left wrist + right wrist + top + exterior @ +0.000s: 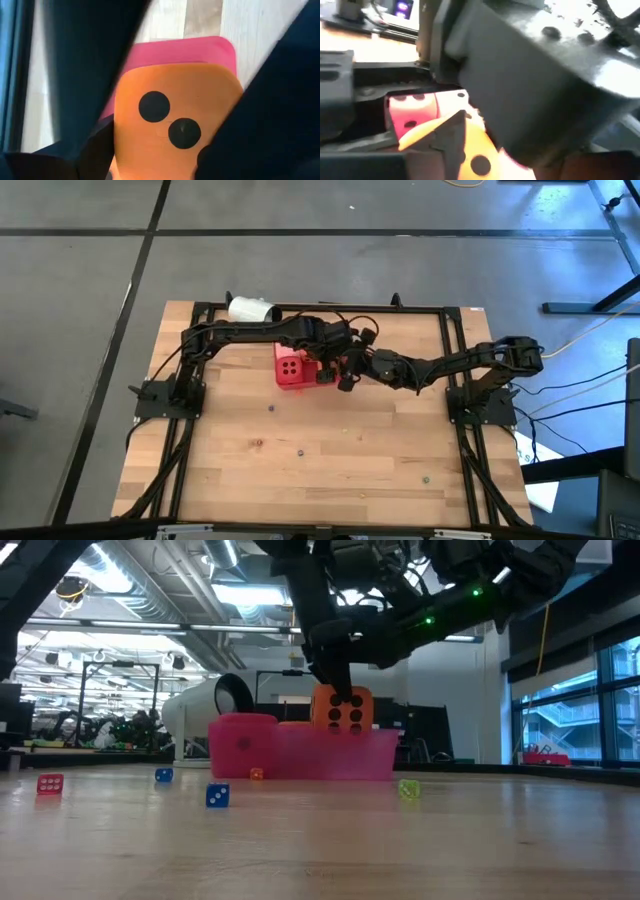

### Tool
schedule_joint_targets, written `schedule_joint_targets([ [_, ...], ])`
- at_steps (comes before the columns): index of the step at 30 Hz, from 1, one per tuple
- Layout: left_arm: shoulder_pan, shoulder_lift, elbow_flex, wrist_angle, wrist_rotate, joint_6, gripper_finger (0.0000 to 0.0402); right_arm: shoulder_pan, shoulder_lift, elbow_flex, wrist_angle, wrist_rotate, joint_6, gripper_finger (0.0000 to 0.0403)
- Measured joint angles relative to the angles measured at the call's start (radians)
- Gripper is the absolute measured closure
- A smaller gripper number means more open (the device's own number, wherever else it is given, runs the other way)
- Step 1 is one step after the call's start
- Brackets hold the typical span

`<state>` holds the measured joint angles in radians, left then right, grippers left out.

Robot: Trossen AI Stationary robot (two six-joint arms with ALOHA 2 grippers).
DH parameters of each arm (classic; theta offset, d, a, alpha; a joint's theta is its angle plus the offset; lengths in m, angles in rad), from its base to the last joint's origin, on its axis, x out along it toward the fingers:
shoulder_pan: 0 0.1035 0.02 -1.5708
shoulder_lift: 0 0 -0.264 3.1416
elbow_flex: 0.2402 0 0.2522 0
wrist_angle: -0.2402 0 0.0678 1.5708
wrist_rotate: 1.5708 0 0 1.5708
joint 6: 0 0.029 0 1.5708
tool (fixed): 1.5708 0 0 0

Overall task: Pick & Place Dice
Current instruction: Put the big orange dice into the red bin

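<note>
Orange die (342,707) sits clamped in my left fingers (85,100) just above the red tray (300,755) (my right fingers (345,372) hover beside it, their spread unclear), so next I judge a gentle lowering and release.

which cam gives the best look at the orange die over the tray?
Low view: the orange die shows a whole pipped face, raised above the pink tray, between dark fingers. Left wrist view shows it large but cropped. Right wrist view shows a blurred part. High view: arms hide it.
</note>
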<state>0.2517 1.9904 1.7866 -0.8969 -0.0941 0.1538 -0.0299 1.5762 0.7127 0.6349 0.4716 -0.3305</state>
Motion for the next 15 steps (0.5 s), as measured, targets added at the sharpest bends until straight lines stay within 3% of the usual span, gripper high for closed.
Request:
schedule_joint_targets([
  [8, 0.010, 0.001, 0.000, -0.024, 0.008, 0.002, 0.0024, 0.022, 0.002, 0.007, -0.047, 0.001, -0.004, 0.0138],
  [15, 0.012, 0.001, 0.001, -0.054, -0.008, -0.002, 0.0024, 0.028, 0.002, 0.007, -0.059, -0.005, -0.014, 0.0119],
])
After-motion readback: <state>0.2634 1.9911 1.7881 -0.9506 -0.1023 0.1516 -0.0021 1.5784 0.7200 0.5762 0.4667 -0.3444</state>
